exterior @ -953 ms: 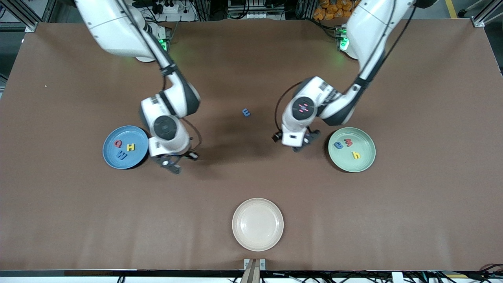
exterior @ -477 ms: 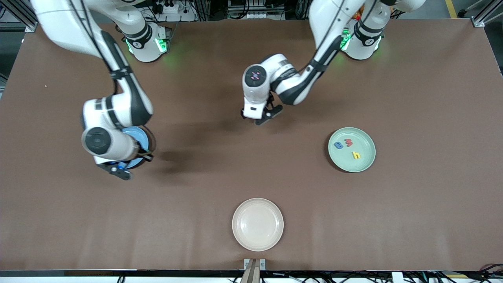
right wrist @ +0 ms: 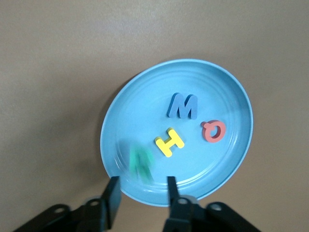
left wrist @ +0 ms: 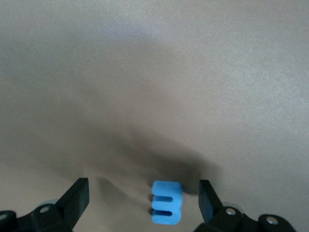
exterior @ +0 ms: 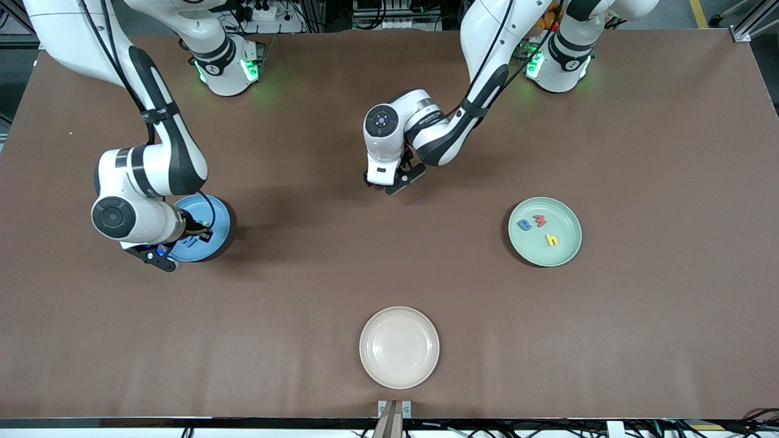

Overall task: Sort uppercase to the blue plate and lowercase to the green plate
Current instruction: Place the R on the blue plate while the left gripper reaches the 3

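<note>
Standing over the table, one finds the right gripper (exterior: 182, 240) above the blue plate (exterior: 216, 214) at the right arm's end of the table. In the right wrist view its fingers (right wrist: 114, 197) are parted with nothing between them, and a teal R (right wrist: 140, 161) shows blurred just clear of the tips, over the plate's floor near the rim. Whether it has come to rest cannot be told. Lying flat in the same plate are a blue M (right wrist: 183, 106), a yellow H (right wrist: 169, 142) and a red Q (right wrist: 213, 130), each apart from the others.

The left gripper (exterior: 392, 181) is over bare brown table (exterior: 389, 267) between the two arm bases. Its fingers (left wrist: 75, 197) stand wide apart, released. The left wrist view shows a blue E-shaped letter (left wrist: 166, 203) lying flat on the table between the fingertips, touched by neither.

The green plate (exterior: 569, 213) sits toward the left arm's end of the table, well apart from the left gripper. It holds a blue a (exterior: 524, 225), a red w (exterior: 539, 220) and a yellow h (exterior: 551, 240), all flat and separate.

A cream plate (exterior: 398, 380) lies nearest the front camera, midway along the table, with nothing in it.
</note>
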Controlling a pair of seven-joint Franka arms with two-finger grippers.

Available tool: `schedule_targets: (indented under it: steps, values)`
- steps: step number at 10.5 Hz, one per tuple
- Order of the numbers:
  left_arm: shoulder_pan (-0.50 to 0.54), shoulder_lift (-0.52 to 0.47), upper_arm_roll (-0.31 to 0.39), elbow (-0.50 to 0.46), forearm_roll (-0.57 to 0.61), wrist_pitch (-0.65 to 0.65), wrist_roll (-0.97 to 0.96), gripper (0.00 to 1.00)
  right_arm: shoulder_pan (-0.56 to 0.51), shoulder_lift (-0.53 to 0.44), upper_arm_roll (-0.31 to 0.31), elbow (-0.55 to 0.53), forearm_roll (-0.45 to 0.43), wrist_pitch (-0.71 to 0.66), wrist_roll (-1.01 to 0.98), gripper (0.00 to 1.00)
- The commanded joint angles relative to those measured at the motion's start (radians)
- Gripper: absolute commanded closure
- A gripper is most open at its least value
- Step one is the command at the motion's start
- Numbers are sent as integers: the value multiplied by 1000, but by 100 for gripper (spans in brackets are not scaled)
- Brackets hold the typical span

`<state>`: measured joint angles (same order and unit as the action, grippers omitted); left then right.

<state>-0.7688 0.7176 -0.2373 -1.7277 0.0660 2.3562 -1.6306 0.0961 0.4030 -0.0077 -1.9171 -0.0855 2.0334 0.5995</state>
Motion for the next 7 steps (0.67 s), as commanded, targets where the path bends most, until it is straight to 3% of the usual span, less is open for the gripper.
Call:
schedule_targets:
  steps: [1, 3, 7]
  values:
    - [-18, 16, 13, 46, 0, 6, -75, 0, -10, -38, 11, -26, -20, -15, -4, 0]
    - [-39, 11, 15, 48, 21, 6, -147, 0, -39, -46, 12, -25, -20, -15, -30, 0]
    - [-87, 29, 32, 49, 101, 6, -253, 0, -203, -148, 23, -61, -2, -2, -307, 0]
